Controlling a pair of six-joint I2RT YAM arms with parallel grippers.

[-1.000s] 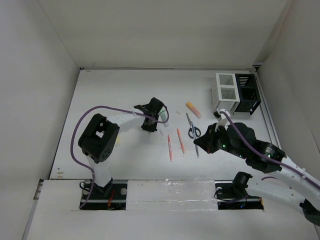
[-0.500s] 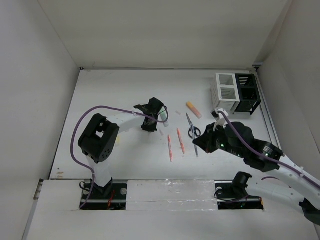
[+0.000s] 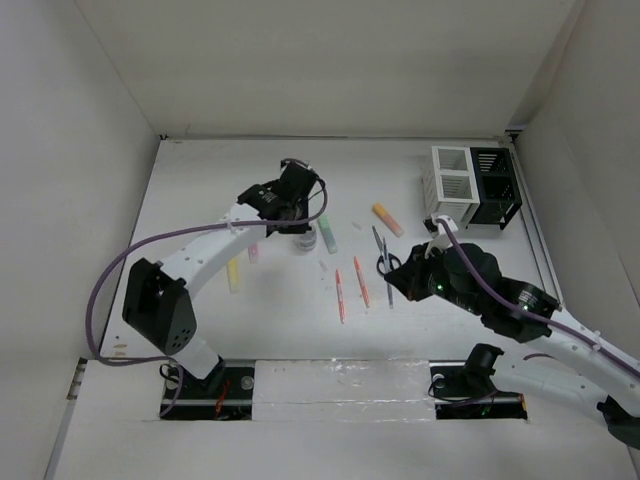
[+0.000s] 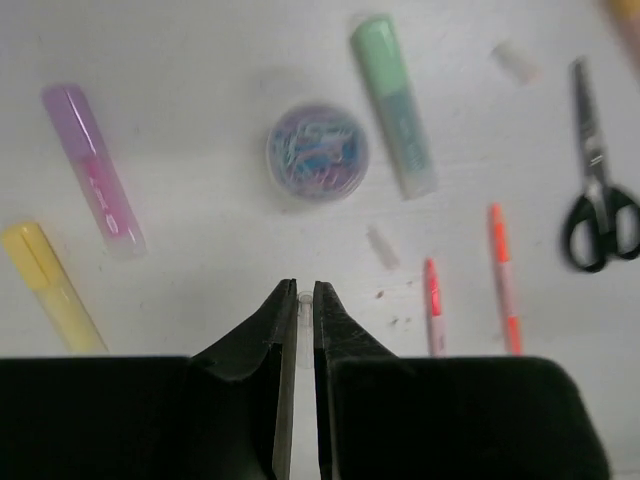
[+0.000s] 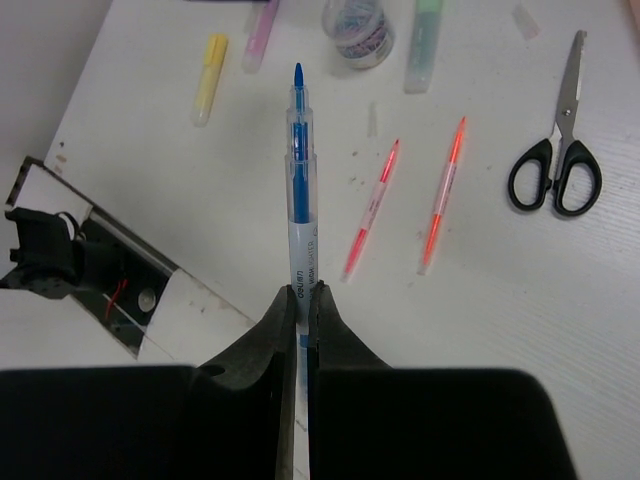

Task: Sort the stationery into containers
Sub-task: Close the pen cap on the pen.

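Right pincer (image 5: pixel 303 292) tight on a blue pen (image 5: pixel 297 170), plain from its wrist, faint from above; left pincer (image 4: pixel 305 288) near-closed.

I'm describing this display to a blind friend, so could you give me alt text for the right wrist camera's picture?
A black pincer grips a blue pen near its middle, tip pointing away over a white table. Below lie two orange-red pens, black-handled scissors, a yellow highlighter, a green highlighter and a round tub of paper clips.
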